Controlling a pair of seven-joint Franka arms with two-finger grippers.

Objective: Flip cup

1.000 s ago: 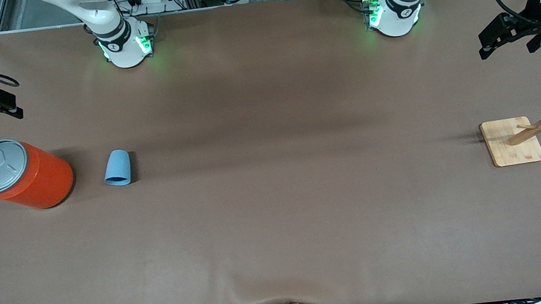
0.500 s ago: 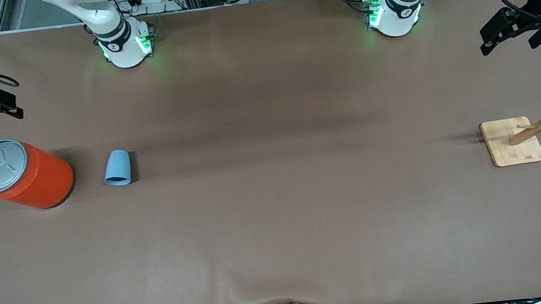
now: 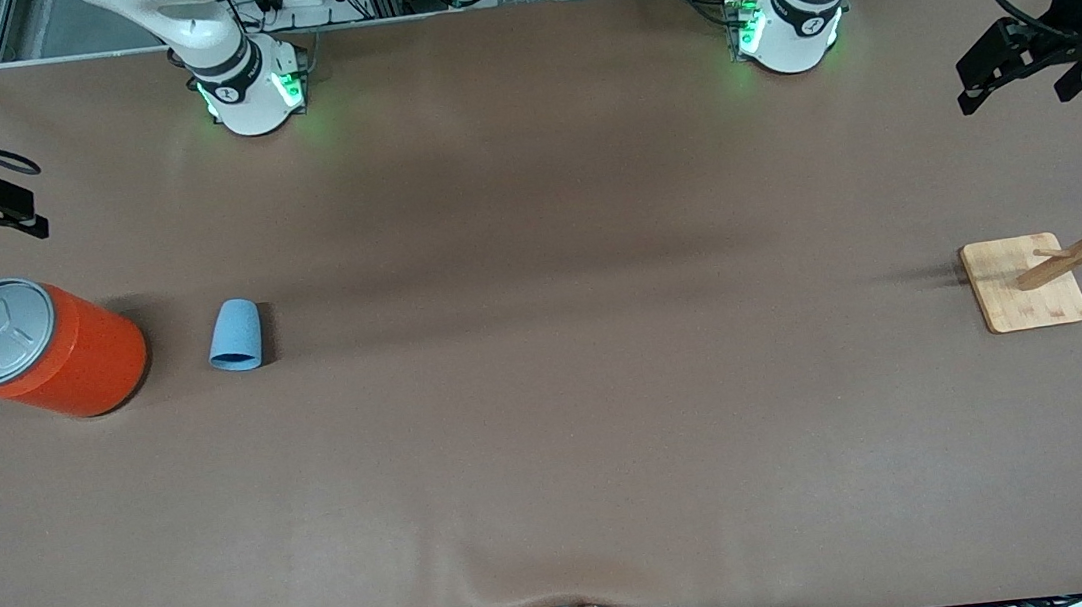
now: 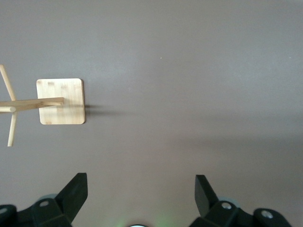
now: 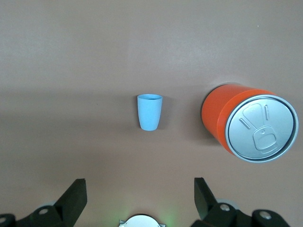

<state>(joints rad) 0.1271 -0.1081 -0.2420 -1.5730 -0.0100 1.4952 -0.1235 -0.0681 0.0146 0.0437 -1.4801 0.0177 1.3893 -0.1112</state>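
Almost nothing has changed in the last second. The cup (image 3: 235,336) sits in the same spot on the counter (image 3: 556,443), beside the orange can (image 3: 43,348), toward the right arm's end. It looks like it lies on its side, with its wide rim facing sideways, so the flip has not begun. The right pincer (image 3: 24,217) has stayed up in the air over the counter's edge, near the can, with its two fingers wide apart and nothing between them. The left pincer (image 3: 971,92) has only shifted a tiny bit, high near the wooden rack (image 3: 1027,283), also wide apart and empty. The right arm is closest, so it will probably go for the cup.
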